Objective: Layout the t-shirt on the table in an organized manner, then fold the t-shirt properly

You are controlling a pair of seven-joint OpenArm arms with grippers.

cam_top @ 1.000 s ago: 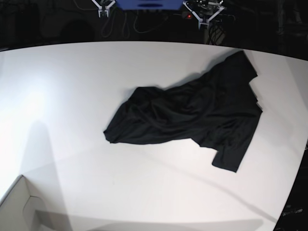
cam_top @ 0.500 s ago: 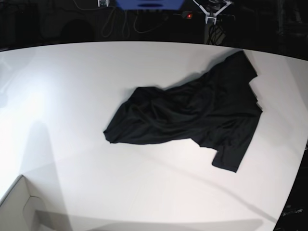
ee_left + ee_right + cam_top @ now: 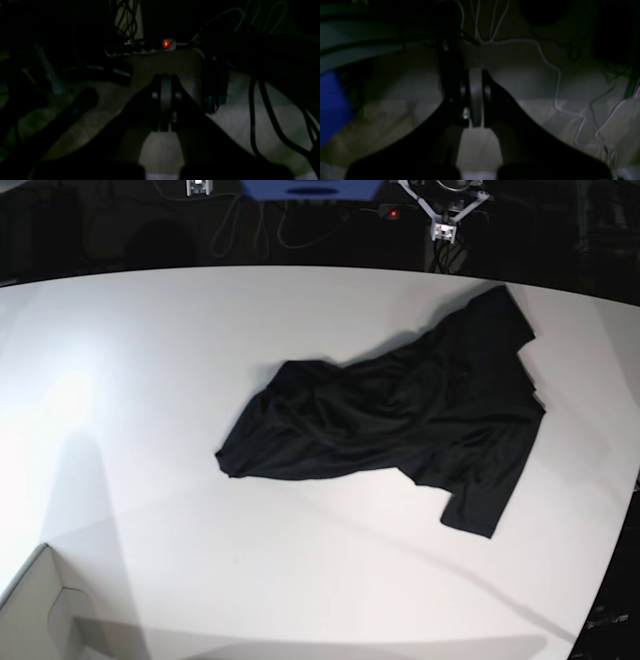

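Right now the t-shirt [image 3: 400, 425] lies crumpled on the table [image 3: 150, 380], spreading from centre toward three o'clock. Up at twelve o'clock, beyond the far edge, the left gripper [image 3: 165, 100] and right gripper [image 3: 476, 97] have jaws pressed together, holding nothing.

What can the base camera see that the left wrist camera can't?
Only the base view shows the black t-shirt, lying crumpled toward the right of the white table, and a pale box corner at the lower left. Only the left wrist view shows its own arm's end effector close up, shut and holding nothing, hanging over a dim floor with dark cables. Both share the power strip's small red light, which the base view catches as a dot beyond the table's far edge.
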